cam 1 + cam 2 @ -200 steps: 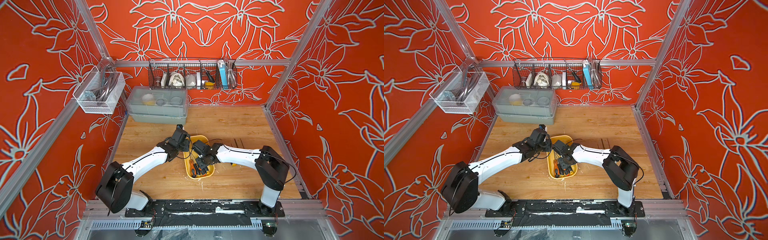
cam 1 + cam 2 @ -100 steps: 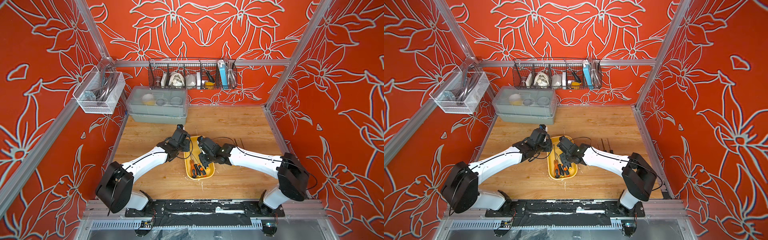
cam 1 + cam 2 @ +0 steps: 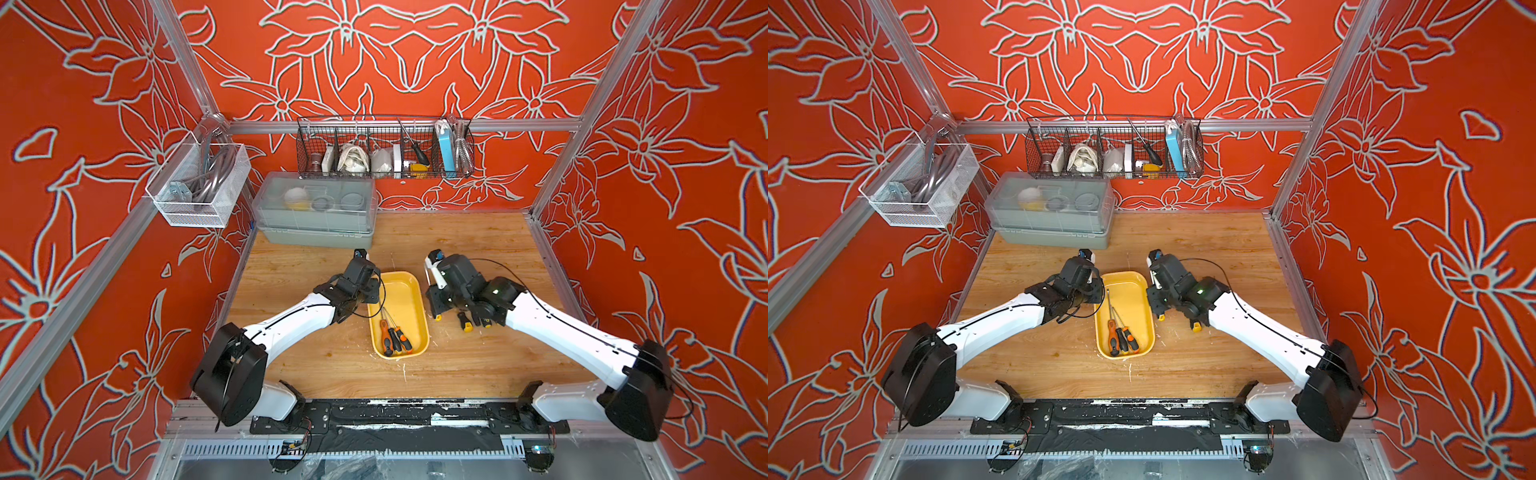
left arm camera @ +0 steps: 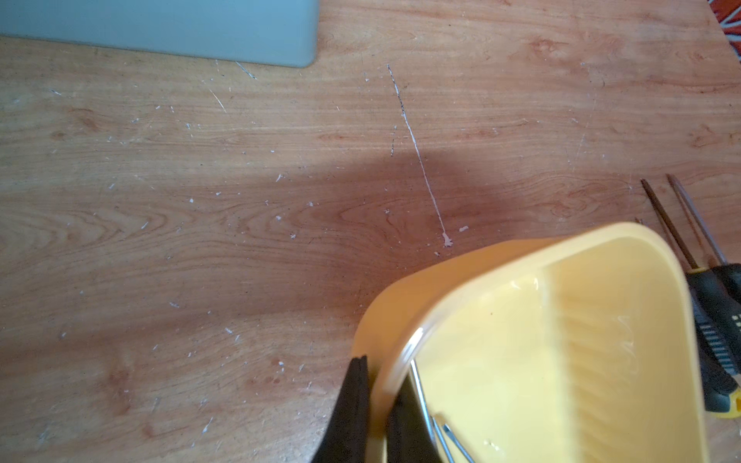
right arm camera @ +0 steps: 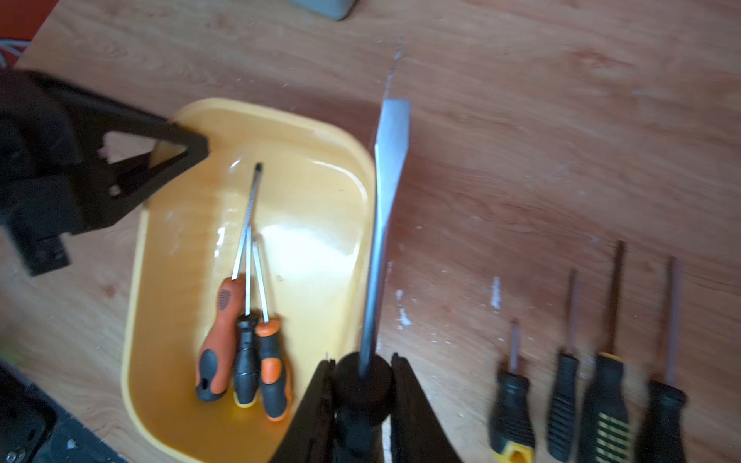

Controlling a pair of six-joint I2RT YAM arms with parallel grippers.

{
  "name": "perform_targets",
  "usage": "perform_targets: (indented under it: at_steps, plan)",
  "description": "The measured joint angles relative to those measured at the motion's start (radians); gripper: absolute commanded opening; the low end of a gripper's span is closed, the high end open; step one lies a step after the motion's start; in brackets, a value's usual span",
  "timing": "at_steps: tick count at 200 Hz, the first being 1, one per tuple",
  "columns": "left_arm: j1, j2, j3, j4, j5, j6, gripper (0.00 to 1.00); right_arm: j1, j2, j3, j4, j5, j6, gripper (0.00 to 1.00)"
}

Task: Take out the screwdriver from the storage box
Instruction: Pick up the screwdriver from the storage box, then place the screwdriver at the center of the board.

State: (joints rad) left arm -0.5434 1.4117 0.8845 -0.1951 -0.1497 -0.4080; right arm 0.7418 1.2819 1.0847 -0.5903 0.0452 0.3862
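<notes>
Left arm (image 3: 291, 324): stretched from its base forward and inward, the white link kept low, the elbow at the outer side.
Left tool (image 4: 379, 417): closed on the rim of the storage box (image 4: 501, 360); one finger (image 4: 353, 413) is seen outside the wall and the other one inside.
Right arm (image 3: 561, 332): stretched from its base forward and inward, in a pose mirrored to the left arm.
Right tool (image 5: 363, 401): closed on the black handle of the screwdriver (image 5: 377, 240), which is pinched between both fingers with its shaft pointed forward.
Tools together: kept well apart, at opposite long sides of the storage box.
</notes>
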Motion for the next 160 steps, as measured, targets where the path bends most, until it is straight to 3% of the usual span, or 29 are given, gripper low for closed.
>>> perform_targets:
  at_steps: [50,96,160]
  plan:
    - [0.000,0.000,0.000,0.000,0.002,0.000,0.00,-0.259,-0.029,-0.002,-0.137,-0.025,-0.131,0.00]
    - [0.000,0.000,0.000,0.000,0.003,0.000,0.00,-0.496,0.015,-0.048,-0.154,-0.061,-0.217,0.00]
    - [0.000,0.000,0.000,0.000,0.006,0.000,0.00,-0.687,0.179,-0.072,-0.107,-0.078,-0.299,0.00]
